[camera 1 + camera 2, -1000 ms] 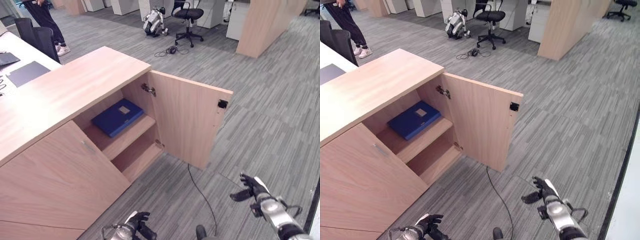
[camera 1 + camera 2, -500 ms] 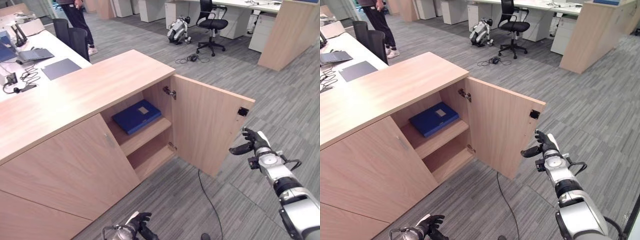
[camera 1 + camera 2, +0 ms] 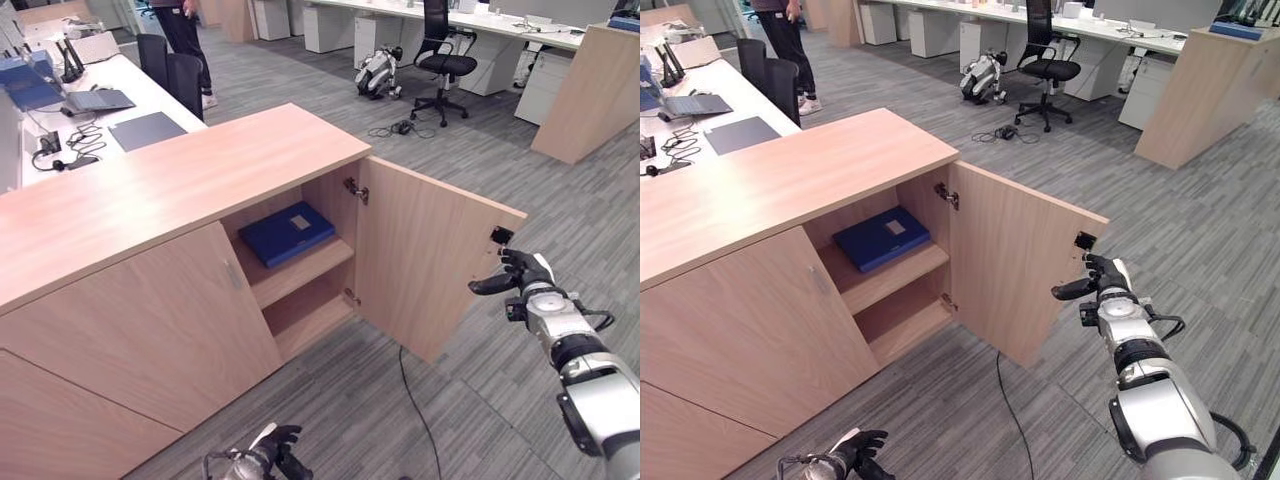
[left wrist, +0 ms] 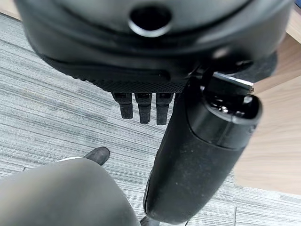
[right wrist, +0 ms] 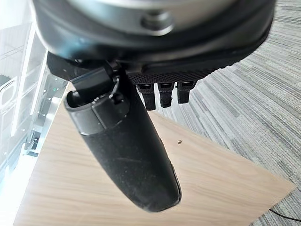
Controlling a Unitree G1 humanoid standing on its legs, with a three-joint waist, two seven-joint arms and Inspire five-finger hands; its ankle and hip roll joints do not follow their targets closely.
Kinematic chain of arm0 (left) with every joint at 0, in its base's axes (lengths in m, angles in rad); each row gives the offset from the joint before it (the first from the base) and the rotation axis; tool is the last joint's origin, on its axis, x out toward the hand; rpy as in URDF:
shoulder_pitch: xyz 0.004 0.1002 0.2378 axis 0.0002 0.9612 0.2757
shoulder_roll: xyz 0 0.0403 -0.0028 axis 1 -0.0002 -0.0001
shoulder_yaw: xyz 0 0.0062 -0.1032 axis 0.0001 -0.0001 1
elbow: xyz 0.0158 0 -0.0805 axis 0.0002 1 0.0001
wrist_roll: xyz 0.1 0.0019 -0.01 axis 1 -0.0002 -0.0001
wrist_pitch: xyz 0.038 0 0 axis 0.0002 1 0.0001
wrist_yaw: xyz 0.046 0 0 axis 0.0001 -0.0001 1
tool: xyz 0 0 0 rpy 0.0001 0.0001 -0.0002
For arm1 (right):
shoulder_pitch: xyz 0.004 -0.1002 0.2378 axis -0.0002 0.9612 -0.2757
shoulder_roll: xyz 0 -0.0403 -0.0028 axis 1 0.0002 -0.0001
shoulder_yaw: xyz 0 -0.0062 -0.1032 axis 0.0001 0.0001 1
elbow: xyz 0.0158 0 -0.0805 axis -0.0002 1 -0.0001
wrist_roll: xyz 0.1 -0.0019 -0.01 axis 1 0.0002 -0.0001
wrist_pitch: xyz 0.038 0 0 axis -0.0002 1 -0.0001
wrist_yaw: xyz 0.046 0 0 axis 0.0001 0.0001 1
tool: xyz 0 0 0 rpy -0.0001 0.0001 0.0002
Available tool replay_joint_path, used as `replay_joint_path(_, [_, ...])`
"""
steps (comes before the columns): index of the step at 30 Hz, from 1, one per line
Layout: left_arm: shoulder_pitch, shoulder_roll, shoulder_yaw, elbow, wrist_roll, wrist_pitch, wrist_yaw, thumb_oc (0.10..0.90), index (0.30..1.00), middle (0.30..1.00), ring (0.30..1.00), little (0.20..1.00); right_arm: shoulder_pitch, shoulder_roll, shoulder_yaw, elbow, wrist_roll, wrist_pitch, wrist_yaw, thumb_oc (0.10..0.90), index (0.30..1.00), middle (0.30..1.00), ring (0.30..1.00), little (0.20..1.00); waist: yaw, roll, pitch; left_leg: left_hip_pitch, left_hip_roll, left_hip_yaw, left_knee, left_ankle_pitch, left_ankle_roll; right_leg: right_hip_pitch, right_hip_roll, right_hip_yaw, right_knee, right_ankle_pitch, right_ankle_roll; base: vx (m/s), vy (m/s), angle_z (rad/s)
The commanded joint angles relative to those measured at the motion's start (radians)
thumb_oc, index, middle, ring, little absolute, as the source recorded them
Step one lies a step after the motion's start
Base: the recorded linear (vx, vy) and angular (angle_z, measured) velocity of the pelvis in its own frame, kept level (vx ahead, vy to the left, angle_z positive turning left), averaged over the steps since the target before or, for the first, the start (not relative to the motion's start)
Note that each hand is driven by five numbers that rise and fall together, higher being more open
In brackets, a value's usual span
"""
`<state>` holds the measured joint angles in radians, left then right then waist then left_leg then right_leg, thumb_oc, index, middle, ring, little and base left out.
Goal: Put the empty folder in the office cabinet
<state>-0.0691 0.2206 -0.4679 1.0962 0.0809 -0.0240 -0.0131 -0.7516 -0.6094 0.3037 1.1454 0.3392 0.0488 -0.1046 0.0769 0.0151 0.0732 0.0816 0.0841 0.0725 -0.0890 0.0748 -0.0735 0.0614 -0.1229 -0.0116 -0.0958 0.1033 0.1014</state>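
Observation:
A blue folder [image 3: 292,232] lies flat on the upper shelf inside the wooden office cabinet [image 3: 190,170]. The cabinet's right door [image 3: 430,250] stands swung wide open. My right hand [image 3: 520,275] hangs at the door's free edge, just under the small black catch, fingers relaxed and thumb pointing toward the panel. The right wrist view has the thumb [image 5: 122,146] in front of the door's wood [image 5: 197,188]; I cannot tell whether it touches. My left hand [image 3: 268,462] is low near the floor in front of the cabinet, empty.
The cabinet's left door [image 3: 150,330] is closed. Behind it a white desk [image 3: 120,80] carries a laptop, cables and a dark pad. A person [image 3: 188,30] stands by dark chairs [image 3: 180,72]. An office chair [image 3: 445,62] and a small robot [image 3: 378,72] are on the carpet beyond.
My right hand has risen from near the floor to the open door's free edge. The camera has shifted. The folder and the left hand stay put.

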Motion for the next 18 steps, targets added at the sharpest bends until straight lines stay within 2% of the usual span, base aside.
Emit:
replay_joint_path(1, [-0.013, -0.015, -0.088, 0.048, -0.019, -0.022, -0.010, 0.800, 0.900, 0.900, 0.900, 0.900, -0.269, -0.092, 0.005, 0.026, 0.036, -0.108, -0.046, 0.800, 0.900, 0.900, 0.900, 0.900, 0.039, -0.052, 0.005, 0.039, 0.020, -0.020, 0.002, -0.103, -0.031, 0.075, -0.091, -0.005, 0.024, -0.149, 0.112, 0.00, 0.000, 0.00])
replay_joint_path(8, [-0.026, -0.013, -0.086, 0.063, -0.019, -0.021, 0.000, 0.800, 0.900, 0.900, 0.900, 0.900, -0.298, -0.064, 0.010, -0.022, 0.069, -0.121, -0.044, 0.800, 0.900, 0.900, 0.900, 0.900, 0.033, -0.046, 0.005, 0.034, 0.022, -0.023, 0.002, -0.087, -0.032, 0.068, -0.089, -0.007, 0.031, -0.140, 0.108, -0.01, -0.009, 0.01])
replay_joint_path(10, [-0.030, -0.013, -0.082, 0.067, -0.019, -0.021, 0.004, 0.800, 0.900, 0.900, 0.900, 0.900, -0.306, -0.059, 0.017, -0.040, 0.071, -0.123, -0.045, 0.800, 0.900, 0.900, 0.900, 0.900, 0.031, -0.045, 0.002, 0.039, 0.023, -0.022, 0.002, -0.099, -0.034, 0.075, -0.089, -0.010, 0.028, -0.150, 0.107, 0.00, 0.000, 0.00])
replay_joint_path(11, [-0.030, -0.012, -0.080, 0.067, -0.019, -0.021, 0.005, 0.800, 0.900, 0.900, 0.900, 0.900, -0.310, -0.058, 0.018, -0.049, 0.072, -0.127, -0.047, 0.800, 0.900, 0.900, 0.900, 0.900, 0.030, -0.044, 0.004, 0.033, 0.025, -0.023, 0.002, -0.085, -0.034, 0.067, -0.088, -0.009, 0.033, -0.141, 0.106, -0.01, -0.016, 0.03])
replay_joint_path(12, [-0.031, -0.013, -0.079, 0.070, -0.020, -0.021, 0.006, 0.800, 0.900, 0.900, 0.900, 0.900, -0.314, -0.056, 0.019, -0.051, 0.070, -0.127, -0.050, 0.800, 0.900, 0.900, 0.900, 0.900, 0.029, -0.044, 0.000, 0.039, 0.025, -0.022, 0.002, -0.097, -0.036, 0.074, -0.088, -0.011, 0.029, -0.151, 0.106, -0.06, -0.020, 0.01])
replay_joint_path(18, [-0.030, -0.003, -0.073, 0.093, -0.014, -0.035, 0.015, 0.800, 0.900, 0.900, 0.900, 0.900, -0.344, -0.072, 0.003, -0.024, 0.075, -0.130, -0.075, 0.800, 0.900, 0.900, 0.900, 0.900, 0.028, -0.044, 0.000, 0.028, 0.031, -0.030, 0.002, -0.079, -0.041, 0.067, -0.083, -0.019, 0.035, -0.144, 0.102, -0.02, -0.020, 0.01])
